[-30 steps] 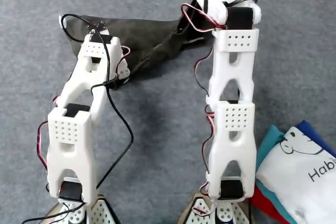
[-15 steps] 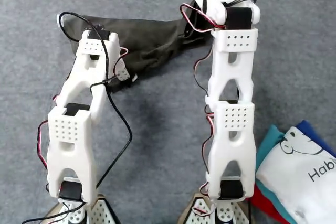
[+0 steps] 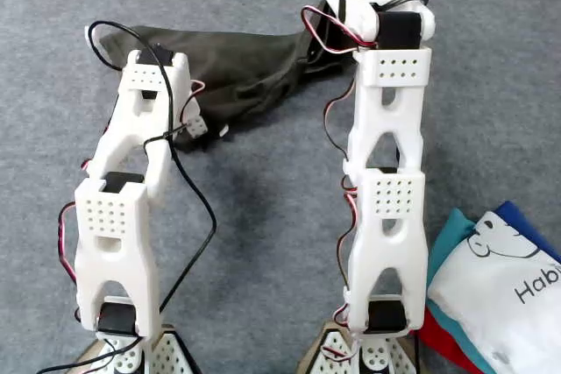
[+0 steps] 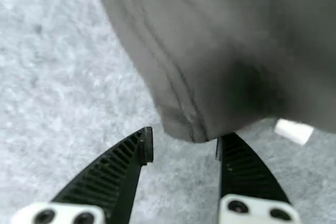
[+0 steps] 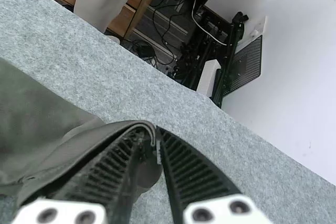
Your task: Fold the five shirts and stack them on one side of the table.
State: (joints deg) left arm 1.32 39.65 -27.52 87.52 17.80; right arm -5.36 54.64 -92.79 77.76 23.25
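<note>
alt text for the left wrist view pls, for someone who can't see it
The left pincer is open, its two black ribbed fingers spread with a hem corner of a dark olive shirt at the gap between their tips, not gripped. The shirt lies on a grey carpeted table, a small white tag at its edge.

Grey felt table [image 3: 263, 234]: olive shirt [image 3: 245, 63] far side, folded shirt stack [image 3: 491, 295] near right corner.
</note>
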